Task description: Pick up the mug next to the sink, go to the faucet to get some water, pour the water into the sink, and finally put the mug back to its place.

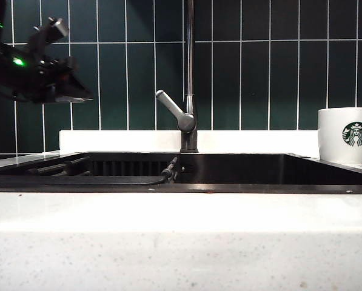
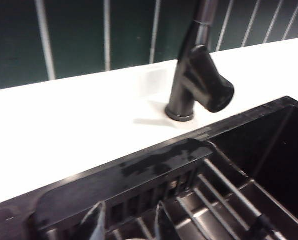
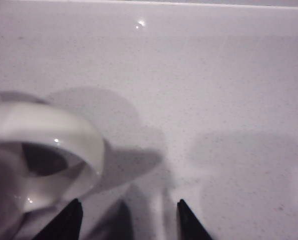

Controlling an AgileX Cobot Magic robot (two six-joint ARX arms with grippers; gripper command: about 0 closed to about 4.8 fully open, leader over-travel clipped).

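Note:
The white mug (image 1: 345, 134) with its green logo stands upright on the countertop right of the sink (image 1: 241, 168). Seen from above, the mug (image 3: 39, 155) lies beside one finger of my right gripper (image 3: 129, 214), outside the gap. That gripper is open over bare counter, nothing between its fingers. The dark faucet (image 1: 190, 73) rises behind the middle of the sink, its lever (image 1: 174, 110) slanting left. My left gripper (image 2: 130, 224) is open and empty above the slatted rack in the sink, short of the faucet base (image 2: 186, 95). No water is in view.
The left arm (image 1: 38, 70) hangs high at the left, in front of the dark tiled wall. A slatted rack (image 2: 223, 200) lies inside the sink. White speckled countertop (image 1: 168, 242) runs along the front, with a white ledge (image 2: 64, 125) behind the basin.

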